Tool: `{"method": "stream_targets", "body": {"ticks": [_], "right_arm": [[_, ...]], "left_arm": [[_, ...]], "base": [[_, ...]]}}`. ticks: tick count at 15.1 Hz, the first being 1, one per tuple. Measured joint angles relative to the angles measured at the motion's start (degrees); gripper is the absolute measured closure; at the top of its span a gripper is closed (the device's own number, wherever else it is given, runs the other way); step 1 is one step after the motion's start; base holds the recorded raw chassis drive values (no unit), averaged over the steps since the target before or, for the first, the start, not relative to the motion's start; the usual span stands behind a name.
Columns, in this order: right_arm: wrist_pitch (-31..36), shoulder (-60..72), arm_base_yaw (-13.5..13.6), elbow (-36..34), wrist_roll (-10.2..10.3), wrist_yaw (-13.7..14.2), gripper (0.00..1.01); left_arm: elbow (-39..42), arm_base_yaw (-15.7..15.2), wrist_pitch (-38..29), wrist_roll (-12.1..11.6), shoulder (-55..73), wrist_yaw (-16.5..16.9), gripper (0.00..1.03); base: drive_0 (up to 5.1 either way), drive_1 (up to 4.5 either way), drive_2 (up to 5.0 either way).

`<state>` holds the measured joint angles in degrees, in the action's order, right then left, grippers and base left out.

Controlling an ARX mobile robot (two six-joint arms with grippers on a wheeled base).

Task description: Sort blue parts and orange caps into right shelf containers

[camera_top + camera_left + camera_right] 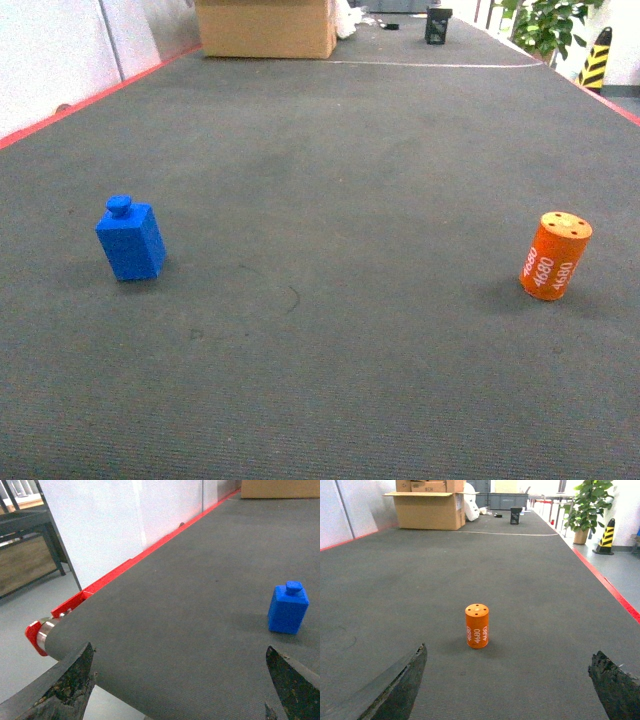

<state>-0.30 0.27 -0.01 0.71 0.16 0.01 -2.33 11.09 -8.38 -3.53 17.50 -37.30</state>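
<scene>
Standing upright at frame centre, orange cap (477, 626) sits ahead of right gripper (507, 690), apart; jaws spread wide, empty. Left gripper (182, 685) likewise agape, blue part (288, 608) at right.

- One blue block (130, 241) is standing on the dark belt (330, 200), left side, with a round knob on top.
- One orange can (555, 255) is standing on the right side, "4680" printed in white on it.
- One large cardboard box (266, 27) is sitting at the far end in the head view; the right wrist view is showing a second, smaller box (430, 485) stacked on it.
- One potted plant (584, 507) is showing at the far right.
- One yellow-and-black striped post (606, 536) is standing near the plant.
- One small dark bin (438, 25) is sitting far back.
</scene>
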Motion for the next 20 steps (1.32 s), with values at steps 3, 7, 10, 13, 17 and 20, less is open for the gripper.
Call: {"method": "stream_targets", "body": {"ticks": [3, 7, 10, 13, 17, 20], "right_arm": [[0.00, 0.00, 0.00, 0.00, 0.00, 0.00, 0.03], [0.00, 0.00, 0.00, 0.00, 0.00, 0.00, 0.03], [0.00, 0.00, 0.00, 0.00, 0.00, 0.00, 0.03], [0.00, 0.00, 0.00, 0.00, -0.02, -0.02, 0.03], [0.00, 0.00, 0.00, 0.00, 0.00, 0.00, 0.03], [0.00, 0.00, 0.00, 0.00, 0.00, -0.02, 0.03]], "left_arm": [[0.11, -2.93, -15.45, -0.94, 14.23, 3.26, 0.05], [-2.38, -4.94, -37.46, -1.46, 37.44, 5.79, 0.05], [-5.73, -3.10, -47.98, -1.42, 51.54, 5.57, 0.05], [-8.52, -1.31, -53.44, -1.42, 59.98, 5.25, 0.05], [-14.23, -2.23, -57.99, -1.92, 70.34, 6.75, 0.05], [-16.59, -2.58, -58.97, -1.90, 73.35, 7.89, 0.05]], "base": [[0.0, 0.00, 0.0], [0.0, 0.00, 0.0], [0.0, 0.00, 0.0], [0.0, 0.00, 0.0], [0.0, 0.00, 0.0], [0.0, 0.00, 0.0]]}}
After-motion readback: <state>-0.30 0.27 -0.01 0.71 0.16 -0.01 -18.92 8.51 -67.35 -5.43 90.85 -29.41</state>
